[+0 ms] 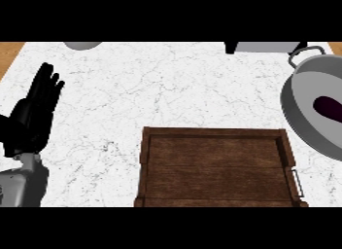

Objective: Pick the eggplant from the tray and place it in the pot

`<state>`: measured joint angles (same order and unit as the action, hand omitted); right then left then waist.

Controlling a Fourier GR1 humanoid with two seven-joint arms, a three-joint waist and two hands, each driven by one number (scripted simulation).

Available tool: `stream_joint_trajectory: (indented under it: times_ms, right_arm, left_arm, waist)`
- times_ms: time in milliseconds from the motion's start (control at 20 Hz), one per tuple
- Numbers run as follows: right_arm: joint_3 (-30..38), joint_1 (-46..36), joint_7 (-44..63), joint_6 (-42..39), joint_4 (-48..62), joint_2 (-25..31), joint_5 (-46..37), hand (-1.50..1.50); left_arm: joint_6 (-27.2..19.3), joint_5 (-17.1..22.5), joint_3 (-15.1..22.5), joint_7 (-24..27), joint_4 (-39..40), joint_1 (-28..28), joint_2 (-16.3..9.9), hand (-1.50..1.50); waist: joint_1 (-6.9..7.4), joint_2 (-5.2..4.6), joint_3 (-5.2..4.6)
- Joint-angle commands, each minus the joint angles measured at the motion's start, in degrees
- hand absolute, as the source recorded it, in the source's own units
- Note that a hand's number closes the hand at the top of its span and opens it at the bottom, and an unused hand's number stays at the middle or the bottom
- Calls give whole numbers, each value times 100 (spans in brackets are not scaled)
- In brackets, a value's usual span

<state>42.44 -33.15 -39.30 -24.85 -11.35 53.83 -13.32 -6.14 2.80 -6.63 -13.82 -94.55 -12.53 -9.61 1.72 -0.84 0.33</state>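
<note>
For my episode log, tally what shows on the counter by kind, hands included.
Eggplant, lying inside the pot: 1
Pot, at the right edge: 1
Wooden tray, nothing in it: 1
Robot hand, the left hand, open and resting at the left: 1
Cut-off grey items at the far edge, kind unclear: 2
Total: 6

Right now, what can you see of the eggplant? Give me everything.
The eggplant is dark purple, smooth and slightly glossy, with a rounded end toward the upper left and its body running down to the right, where the view's edge cuts it off. It lies on its side inside the grey pot, resting on the pot's floor. No hand touches it, and the wooden tray holds nothing.
</note>
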Motion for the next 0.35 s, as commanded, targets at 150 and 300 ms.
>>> stream_joint_trajectory:
  times_ms: [150, 300]
  right_arm:
    - [-4, 353, -398, -479, 48, 320, 32, -150]
    - [-4, 380, -311, -412, 101, 302, 42, -150]
  left_arm:
    - [156, 112, -146, 78, 54, 50, -137, 0]
    - [300, 314, -187, -36, -138, 149, -167, 0]
  waist:
    - [8, -2, 7]
    - [80, -2, 14]
